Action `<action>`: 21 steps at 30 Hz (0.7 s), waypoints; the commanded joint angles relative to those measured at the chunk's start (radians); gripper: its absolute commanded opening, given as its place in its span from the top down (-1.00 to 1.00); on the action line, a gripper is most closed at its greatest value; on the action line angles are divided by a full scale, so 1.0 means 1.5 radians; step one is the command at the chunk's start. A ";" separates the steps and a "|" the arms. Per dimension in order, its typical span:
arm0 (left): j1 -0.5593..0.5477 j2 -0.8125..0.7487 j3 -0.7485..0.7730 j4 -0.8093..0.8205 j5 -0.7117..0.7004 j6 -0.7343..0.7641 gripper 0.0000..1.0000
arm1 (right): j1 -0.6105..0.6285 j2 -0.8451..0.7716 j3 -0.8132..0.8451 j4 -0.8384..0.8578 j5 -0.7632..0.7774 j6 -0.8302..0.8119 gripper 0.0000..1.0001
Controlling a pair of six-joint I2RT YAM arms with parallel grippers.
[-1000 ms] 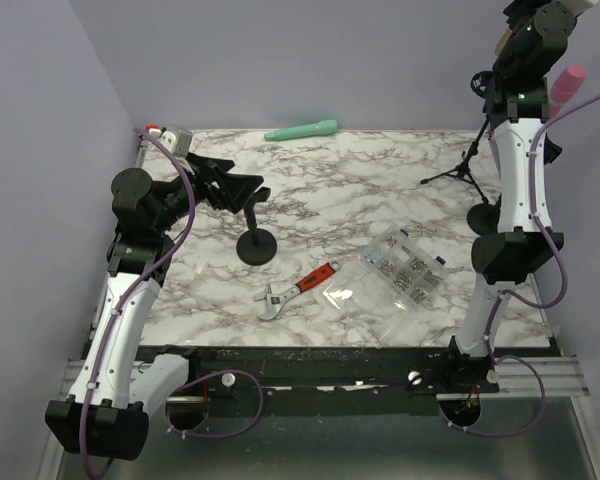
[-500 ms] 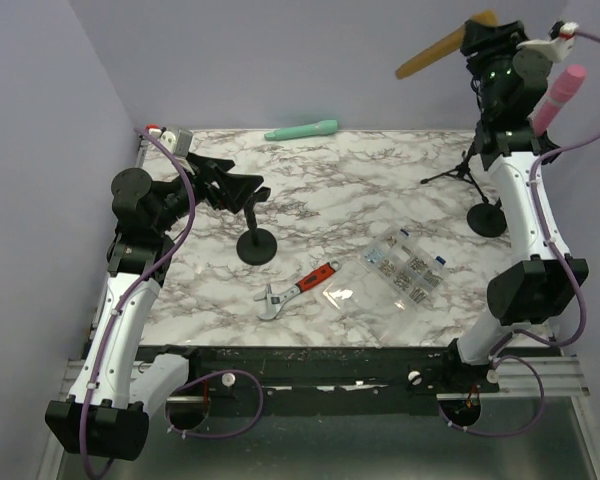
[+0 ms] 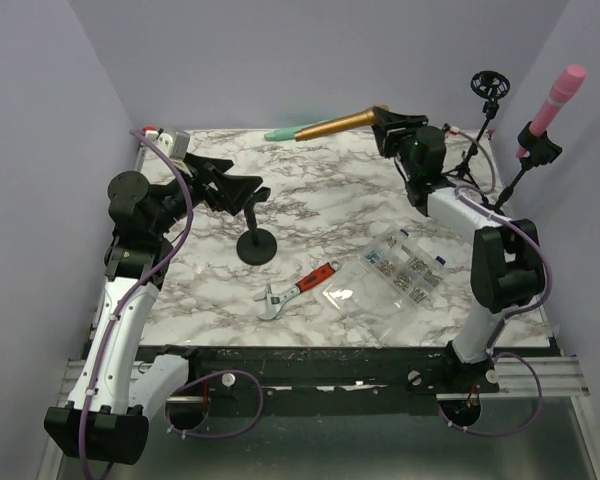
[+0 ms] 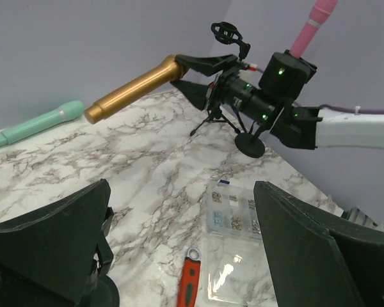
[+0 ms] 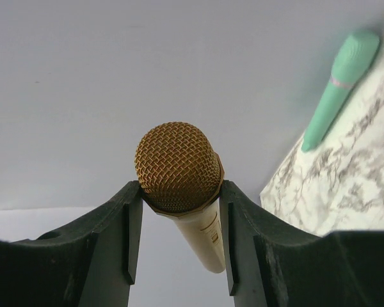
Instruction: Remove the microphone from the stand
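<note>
Your right gripper (image 3: 385,125) is clenched on the gold mic (image 3: 340,123) — held in the air over the table's (image 3: 360,200) far right, left of the stand (image 3: 490,85). Left gripper (image 3: 252,190) — wide open.

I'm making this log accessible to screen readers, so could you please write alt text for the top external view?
The right gripper holds a gold microphone in the air over the far side of a marble table. The left gripper stands open beside a short black stand, and a pink microphone sits in a stand at the right.
</note>
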 commanded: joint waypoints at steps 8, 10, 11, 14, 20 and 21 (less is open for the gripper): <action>-0.006 -0.019 0.000 0.014 0.003 0.004 -0.97 | 0.108 0.176 0.036 0.013 0.106 0.277 0.99; -0.007 -0.021 0.000 0.012 0.001 0.005 -0.97 | 0.119 0.209 0.069 -0.035 0.118 0.295 0.99; -0.007 -0.022 0.000 0.011 0.001 0.006 -0.97 | 0.125 0.227 0.088 -0.056 0.123 0.296 0.99; -0.007 -0.022 0.001 0.010 -0.001 0.008 -0.97 | 0.134 0.281 0.147 -0.115 0.135 0.303 0.99; -0.011 -0.016 0.000 0.008 -0.002 0.009 -0.97 | 0.134 0.371 0.276 -0.210 0.154 0.264 0.99; -0.011 -0.016 0.000 0.009 0.000 0.009 -0.97 | 0.134 0.384 0.305 -0.233 0.157 0.249 0.99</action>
